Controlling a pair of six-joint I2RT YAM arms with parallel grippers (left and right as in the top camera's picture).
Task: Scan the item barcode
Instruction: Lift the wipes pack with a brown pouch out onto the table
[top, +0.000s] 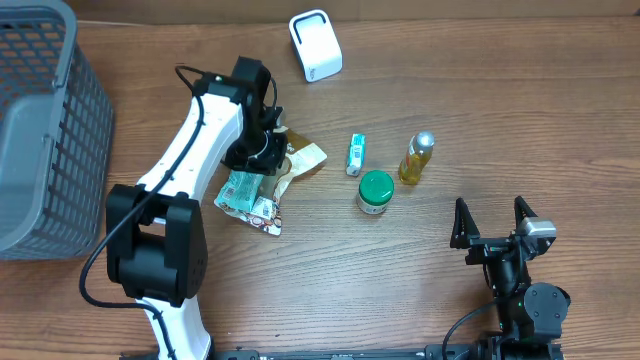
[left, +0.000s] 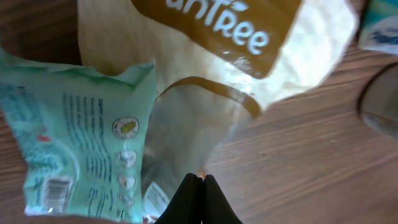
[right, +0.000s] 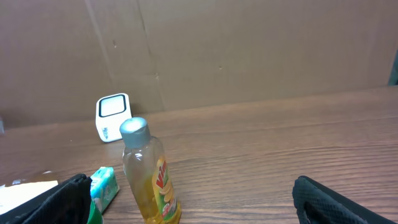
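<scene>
— Starting at the left pincer (left: 199, 186): state?
— Tips pressed together, no gap showing. They sit at the clear edge of the cream pouch (left: 249, 56). Cannot tell whether any film is caught between them.
— Around it?
— Mint packet (left: 74, 143) just beside, overlapping the pouch's left side. Both lie on the counter (top: 500, 100), left of centre. From overhead the left arm covers part of the pile.
— Further out?
— Right of the pile: small teal packet (top: 356, 153), green-lidded jar (top: 375, 190), yellow bottle (top: 417, 158) upright with a silver cap. White scanner (top: 316, 45) at the far edge, well apart from the pile. Grey basket (top: 40, 130) at far left, cut by the frame.
— Right pincer (top: 490, 215)?
— Spread wide, holding nothing, at the near right edge, apart from everything.
— Hidden or unclear?
— The wrist view crops the pouch's top, and the jar shows there only as a blur at the right border.
— Writing?
— Pouch's brown band reads "unTree", first letters cut off. Mint packet shows a barcode (left: 56, 186) near its lower corner, facing up; its fine print is too blurred. The bottle's red lettering is not legible.
</scene>
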